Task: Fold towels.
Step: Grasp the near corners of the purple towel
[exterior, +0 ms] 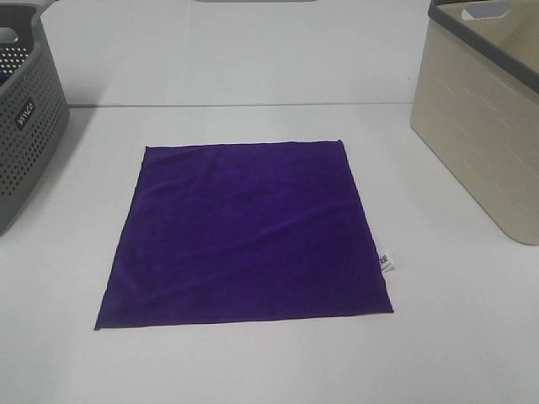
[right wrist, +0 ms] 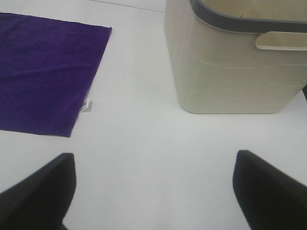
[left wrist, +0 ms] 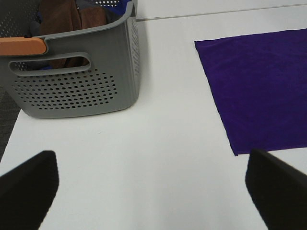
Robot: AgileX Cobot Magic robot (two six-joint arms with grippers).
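Towel (exterior: 244,231): flat, unfolded on table (exterior: 253,362) (white tag (exterior: 386,263) on its right edge).
Left gripper (left wrist: 153,191): jaws spread, empty, near grey basket (left wrist: 72,91).
Right gripper (right wrist: 153,191): jaws spread, empty, near beige basket (right wrist: 230,67).

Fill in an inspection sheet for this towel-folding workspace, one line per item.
Surface: white table, plain and smooth.
Job's things: purple towel spread flat, unfolded; white tag on its right edge.
Clutter: grey perforated basket at left, holding brown cloth; beige basket at right.
Grippers: left gripper open, right gripper open; both over bare table, off the towel.
Cables: nothing seen.
Surroundings: pale wall behind the table.
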